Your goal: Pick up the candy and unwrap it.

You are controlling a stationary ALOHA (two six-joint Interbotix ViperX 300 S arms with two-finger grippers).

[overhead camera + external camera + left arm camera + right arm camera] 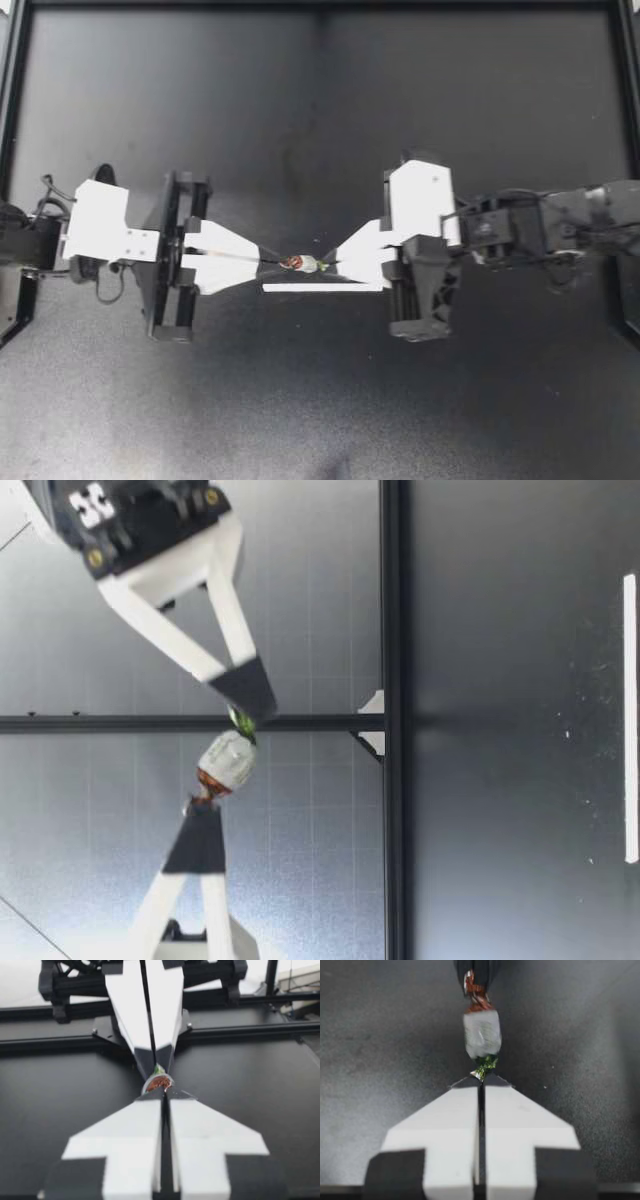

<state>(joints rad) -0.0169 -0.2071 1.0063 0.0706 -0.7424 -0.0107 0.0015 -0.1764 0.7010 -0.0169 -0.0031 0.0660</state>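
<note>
"Candy point(300, 263) first: where was it?"

"Strung in the air between the two grippers, over the middle of the dark table point(320, 120). From the table-height camera the candy point(228, 762) hung well clear of the surface, touching nothing but the fingertips."

"Take me across from the left."

"My left gripper point(268, 258) reached in from the left side. Its fingers were pressed together on the coppery-brown twist of the wrapper. Its own wrist camera showed only a hairline seam between the two fingers, with the brown twist pinched right at the tips."

"And the sweet itself?"

"It was a small lump in a silvery-grey wrapper. It lay roughly in line with both sets of tips, brown twist toward the left arm and green twist toward the right. The wrapper covered the body."

"The right side?"

"My right gripper point(330, 262) was clamped on the green twist. Its fingers were closed flat against each other and its tips pointed straight at the left gripper's tips. A white strip point(322, 288) lay flat on the table. From overhead it showed just beside the candy, under the right gripper's fingers."
</note>
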